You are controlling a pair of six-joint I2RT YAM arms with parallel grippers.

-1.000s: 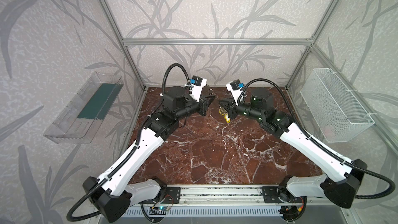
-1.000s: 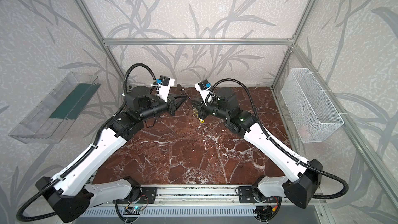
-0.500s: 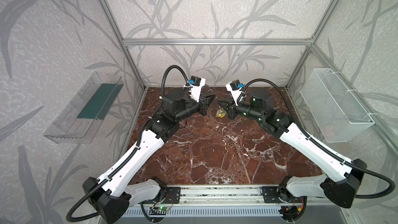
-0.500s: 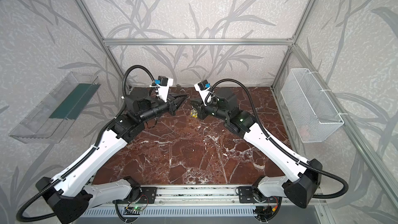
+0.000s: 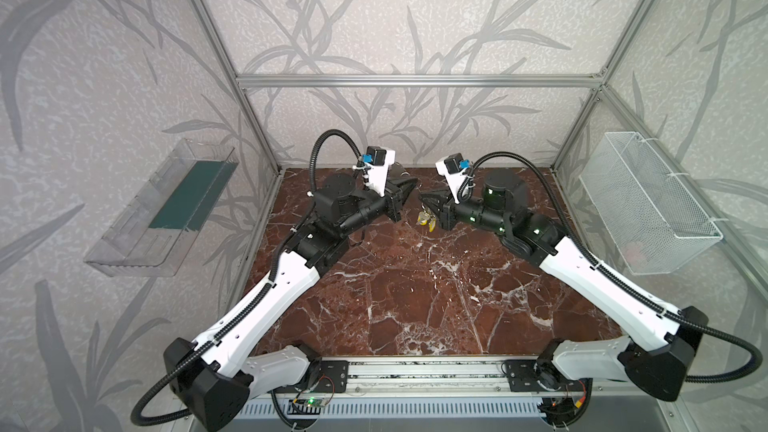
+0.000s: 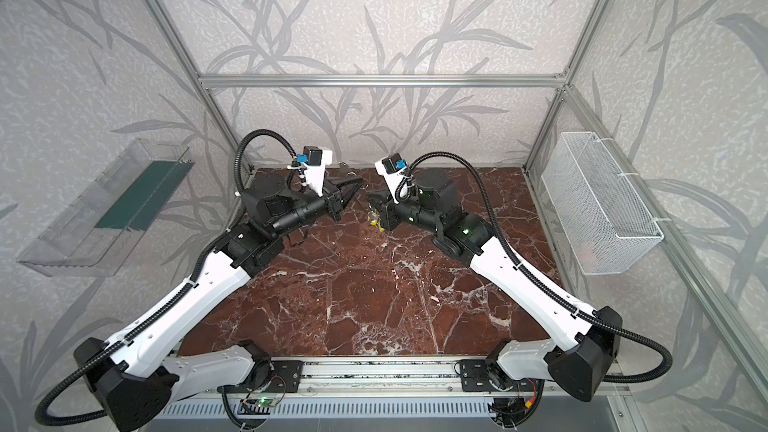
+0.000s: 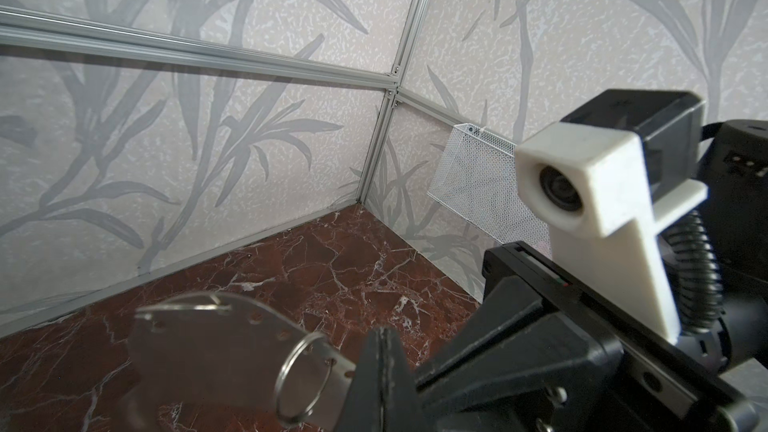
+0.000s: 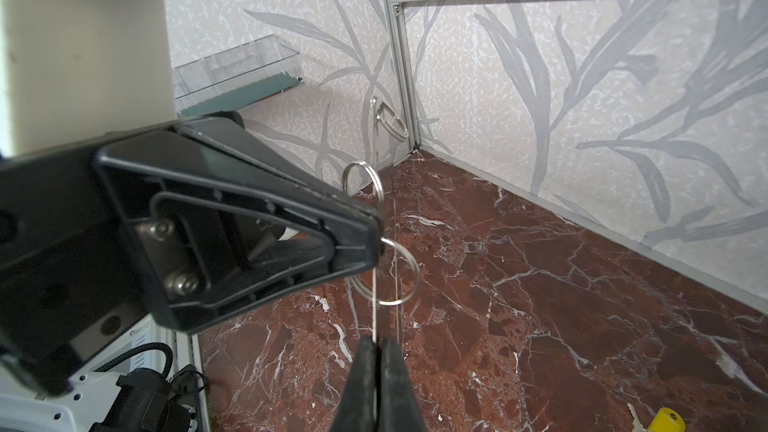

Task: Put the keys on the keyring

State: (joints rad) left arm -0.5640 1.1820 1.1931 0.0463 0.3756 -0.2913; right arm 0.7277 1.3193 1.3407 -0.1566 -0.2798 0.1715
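My left gripper (image 7: 382,357) is pressed together on a corner of the keyring (image 7: 199,342), holding it above the marble table (image 5: 415,305). My right gripper (image 8: 376,363) pinches the same plate, seen edge-on. The yellow keys (image 5: 427,220) hang in the air beneath my right gripper.
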